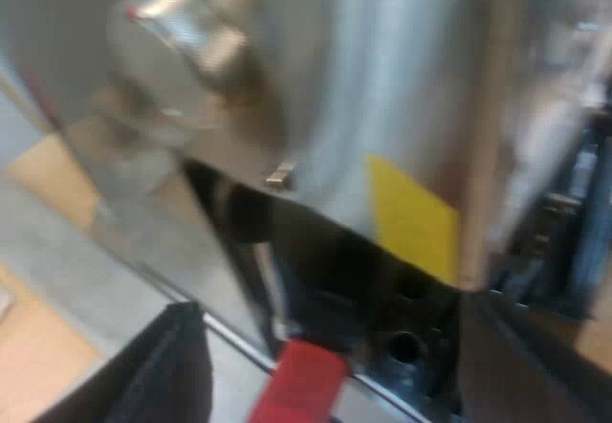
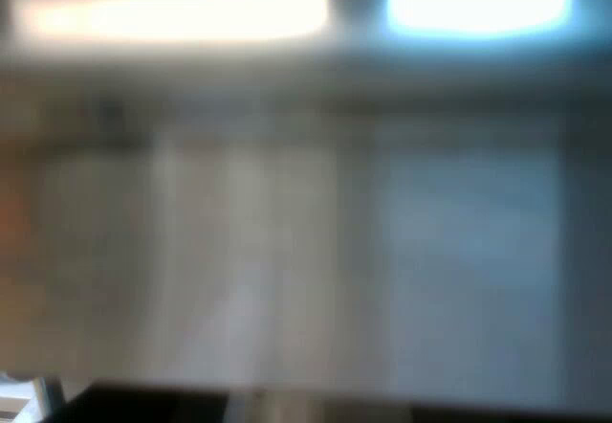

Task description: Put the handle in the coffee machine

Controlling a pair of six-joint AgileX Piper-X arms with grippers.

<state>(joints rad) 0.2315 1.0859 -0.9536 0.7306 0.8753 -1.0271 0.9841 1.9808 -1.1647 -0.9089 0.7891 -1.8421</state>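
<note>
**Tabletop under the machine**

I see a light wood-coloured tabletop (image 1: 33, 356) with a grey band (image 1: 96, 275) crossing it, running roughly from ten o'clock to four o'clock. Wood shows on both sides of that band. I cannot tell whether the band is a mat or part of the top. The espresso machine (image 1: 402, 88) stands on this surface, its steel base edge meeting the grey band.

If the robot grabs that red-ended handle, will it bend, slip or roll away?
Probably stiff: the handle looks like a straight, solid bar. Its squared red end seems flat-sided, so likely easy to grip. It runs up under the machine front, so it may resist a push; whether it is locked I cannot tell.
</note>
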